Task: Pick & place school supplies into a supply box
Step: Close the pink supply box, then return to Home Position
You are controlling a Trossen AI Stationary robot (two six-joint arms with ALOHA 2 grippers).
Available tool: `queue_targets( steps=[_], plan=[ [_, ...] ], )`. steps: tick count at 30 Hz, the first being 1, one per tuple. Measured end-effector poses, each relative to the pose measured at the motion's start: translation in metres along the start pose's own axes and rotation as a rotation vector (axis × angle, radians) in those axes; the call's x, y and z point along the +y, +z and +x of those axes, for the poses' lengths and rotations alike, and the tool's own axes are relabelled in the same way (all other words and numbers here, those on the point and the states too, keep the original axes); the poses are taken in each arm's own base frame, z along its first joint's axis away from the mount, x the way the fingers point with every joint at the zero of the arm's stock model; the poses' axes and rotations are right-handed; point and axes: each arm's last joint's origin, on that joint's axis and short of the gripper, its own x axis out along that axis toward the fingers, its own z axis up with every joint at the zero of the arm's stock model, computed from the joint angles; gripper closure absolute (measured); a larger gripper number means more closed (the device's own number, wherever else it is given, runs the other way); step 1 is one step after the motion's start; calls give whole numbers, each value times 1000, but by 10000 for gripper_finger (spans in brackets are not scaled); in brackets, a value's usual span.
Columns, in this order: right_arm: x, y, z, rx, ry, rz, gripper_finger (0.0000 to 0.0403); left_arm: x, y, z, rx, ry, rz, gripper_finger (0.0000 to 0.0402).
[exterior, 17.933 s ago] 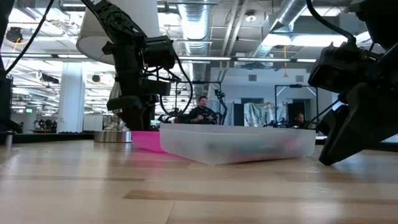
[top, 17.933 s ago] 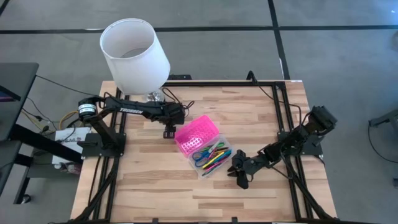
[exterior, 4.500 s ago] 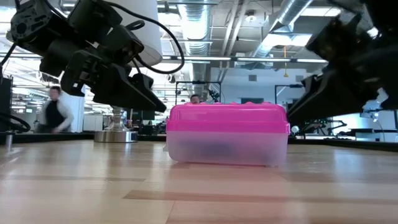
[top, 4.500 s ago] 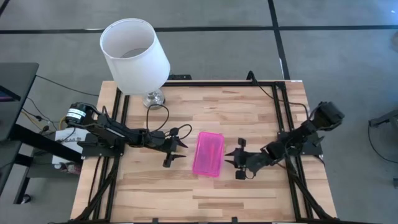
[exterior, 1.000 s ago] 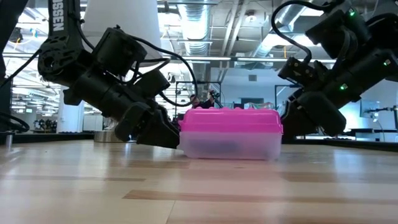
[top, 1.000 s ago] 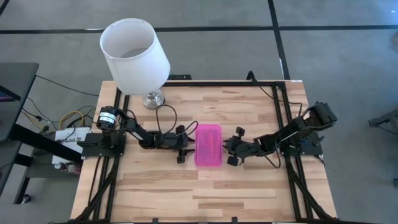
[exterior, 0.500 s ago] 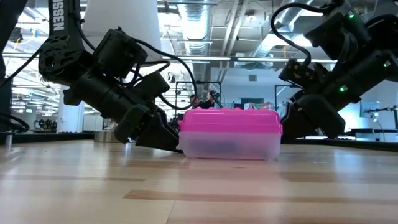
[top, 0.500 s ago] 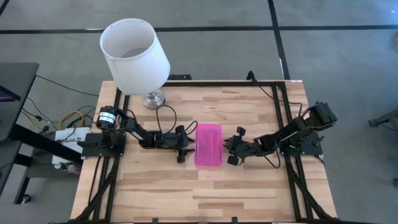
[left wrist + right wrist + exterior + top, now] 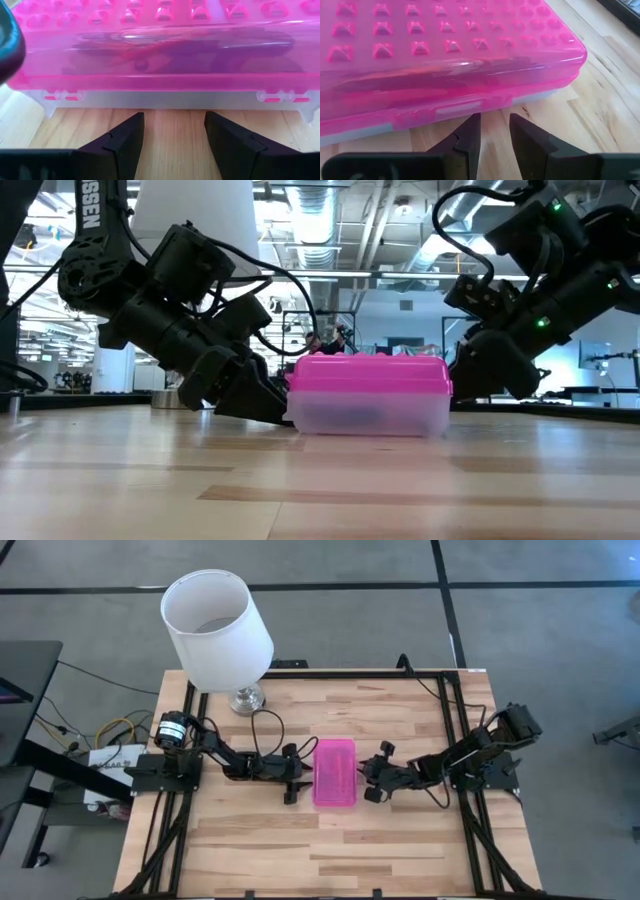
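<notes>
Parted fingers (image 9: 130,137) flanking the closed supply box (image 9: 335,772), long axis near-to-far.

1. The supply box (image 9: 335,772), a clear base under a studded bright pink lid, lies closed and flat between the left gripper (image 9: 291,777) and the right gripper (image 9: 371,777).
2. School supplies show only as dark blurred shapes through the lid.

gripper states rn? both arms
Left gripper: open, empty, facing the supply box.
Right gripper: narrowly open, empty, at the box's opposite side.
</notes>
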Motion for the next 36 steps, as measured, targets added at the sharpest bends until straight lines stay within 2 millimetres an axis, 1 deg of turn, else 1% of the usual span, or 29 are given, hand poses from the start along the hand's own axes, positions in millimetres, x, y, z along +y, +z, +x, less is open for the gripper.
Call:
queue_targets(
  steps=[8, 17, 26, 34, 36],
  plan=[
    [-2, -6, 0, 53, -13, 5, 303, 0, -3, 0, 31, 22, -16, 194],
    [-2, -7, 0, 61, -15, 11, 303, 1, -4, -1, 54, 27, -33, 194],
    [-2, -7, 0, 65, -16, 10, 303, 2, 1, -11, 140, 33, -44, 194],
    [-2, -9, -1, 81, -17, -2, 303, 3, 0, -13, 161, 35, -51, 194],
    [-3, -9, -4, 97, -18, -15, 303, 3, 3, -16, 166, 35, -38, 194]
  ],
)
